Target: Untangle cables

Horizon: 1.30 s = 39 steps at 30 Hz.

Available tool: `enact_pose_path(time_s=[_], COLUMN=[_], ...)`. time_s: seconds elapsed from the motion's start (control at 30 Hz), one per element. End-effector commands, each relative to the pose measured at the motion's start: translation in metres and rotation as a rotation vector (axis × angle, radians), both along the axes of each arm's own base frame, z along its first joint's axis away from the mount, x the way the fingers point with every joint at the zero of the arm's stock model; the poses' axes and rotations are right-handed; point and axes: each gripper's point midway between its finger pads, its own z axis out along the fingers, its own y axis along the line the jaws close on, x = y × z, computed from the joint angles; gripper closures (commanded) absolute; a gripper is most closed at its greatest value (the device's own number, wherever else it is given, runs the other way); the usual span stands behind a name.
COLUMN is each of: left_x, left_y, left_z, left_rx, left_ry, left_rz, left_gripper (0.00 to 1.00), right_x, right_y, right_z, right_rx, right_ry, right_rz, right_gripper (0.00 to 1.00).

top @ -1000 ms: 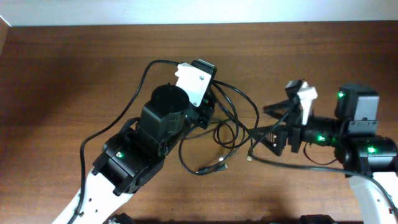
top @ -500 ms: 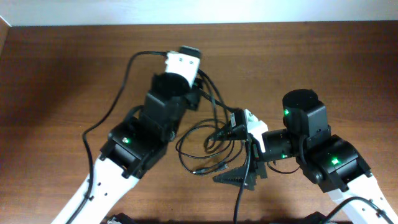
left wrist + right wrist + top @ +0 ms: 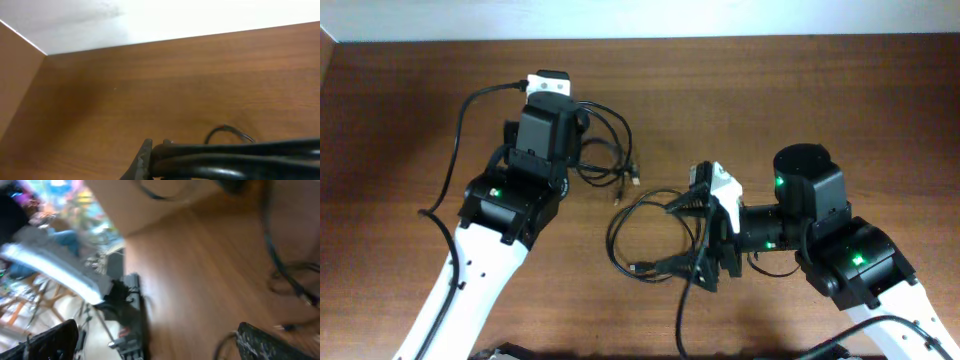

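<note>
Two thin black cables lie apart in the overhead view. One cable hangs in small loops from my left gripper, which is shut on it and mostly hidden under its own wrist; its plug ends dangle to the right. The left wrist view shows the gripped cable bundle running rightward out of the left gripper. The other cable forms a loose loop on the table at centre. My right gripper stands open at that loop's right side. The right wrist view is blurred; the right gripper holds nothing.
The brown wooden table ends at a white wall along the back. A thick black cord belonging to the left arm arcs at the upper left. Beyond the table's edge, the right wrist view shows a stand and clutter.
My left gripper has carried its cable back and to the left, away from the centre loop. The right arm swung in from the right and now hovers open by the remaining loop.
</note>
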Motion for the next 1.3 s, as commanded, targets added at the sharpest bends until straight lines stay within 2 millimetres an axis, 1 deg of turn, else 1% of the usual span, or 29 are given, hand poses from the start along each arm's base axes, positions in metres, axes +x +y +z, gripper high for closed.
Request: enact_pose_path(time_s=[0.0,0.07,0.1,0.13,0.17,0.2,0.3,0.37,0.43,0.53,0.63,0.7,0.8,0.83,0.9,0.93,1.03,1.07,1.13,1.17,1.2,1.27], left_x=[0.001,0.002,0.004,0.006,0.007,0.008,0.007,0.002,-0.002,-0.007,-0.009,-0.011,-0.023,-0.031,-0.039,-0.04,-0.042,-0.042,-0.039,-0.038,-0.036,-0.03], left_y=[0.007,0.005,0.003,0.001,0.0,-0.001,-0.013,-0.022,-0.026,-0.025,-0.033,-0.047,-0.082,-0.092,-0.093,-0.093,-0.092,-0.092,-0.083,-0.08,-0.074,-0.071], left_z=[-0.002,-0.014,-0.027,-0.04,-0.052,-0.062,-0.088,-0.102,-0.107,-0.118,-0.132,-0.149,-0.181,-0.194,-0.21,-0.219,-0.236,-0.238,-0.243,-0.243,-0.243,-0.242], left_rx=[-0.004,0.007,0.019,0.028,0.041,0.05,0.027,-0.004,-0.02,-0.012,-0.036,-0.077,-0.131,-0.146,-0.136,-0.132,-0.126,-0.125,-0.082,-0.074,-0.067,-0.097], left_ry=[0.011,0.053,0.097,0.136,0.177,0.211,0.303,0.363,0.392,0.437,0.483,0.543,0.679,0.74,0.808,0.834,0.882,0.889,0.891,0.886,0.875,0.851], left_rz=[0.032,0.027,0.023,0.017,0.014,0.012,-0.037,-0.079,-0.097,-0.099,-0.125,-0.178,-0.372,-0.441,-0.453,-0.447,-0.438,-0.436,-0.404,-0.379,-0.322,-0.266], left_gripper=[0.82,0.8,0.62,0.29,0.05,0.01,0.01,0.01,0.01,0.01,0.01,0.01,0.01,0.01,0.01,0.01,0.01,0.01,0.01,0.01,0.01,0.01], right_x=[0.023,0.022,0.022,0.023,0.024,0.025,0.027,0.03,0.034,0.038,0.038,0.038,0.042,0.045,0.048,0.049,0.051,0.052,0.053,0.053,0.053,0.053], right_y=[-0.01,-0.011,-0.011,-0.011,-0.013,-0.015,-0.021,-0.027,-0.033,-0.055,-0.069,-0.074,-0.076,-0.077,-0.077,-0.076,-0.075,-0.075,-0.074,-0.074,-0.075,-0.075], right_z=[-0.017,-0.019,-0.019,-0.02,-0.022,-0.025,-0.034,-0.042,-0.05,-0.071,-0.088,-0.098,-0.118,-0.128,-0.14,-0.149,-0.169,-0.174,-0.187,-0.19,-0.197,-0.206], right_rx=[-0.102,-0.108,-0.109,-0.113,-0.126,-0.139,-0.183,-0.226,-0.266,-0.394,-0.489,-0.535,-0.597,-0.625,-0.656,-0.68,-0.73,-0.744,-0.776,-0.784,-0.803,-0.827], right_ry=[0.054,0.06,0.061,0.062,0.065,0.071,0.087,0.095,0.099,0.12,0.149,0.175,0.244,0.286,0.328,0.352,0.403,0.416,0.448,0.457,0.472,0.498], right_rz=[-0.182,-0.183,-0.183,-0.186,-0.201,-0.211,-0.248,-0.289,-0.328,-0.427,-0.478,-0.487,-0.507,-0.527,-0.53,-0.524,-0.511,-0.507,-0.497,-0.495,-0.492,-0.485], right_gripper=[0.01,0.01,0.01,0.01,0.01,0.01,0.01,0.01,0.01,0.01,0.01,0.01,0.01,0.01,0.01,0.01,0.0,0.0,0.08,0.09,0.14,0.19])
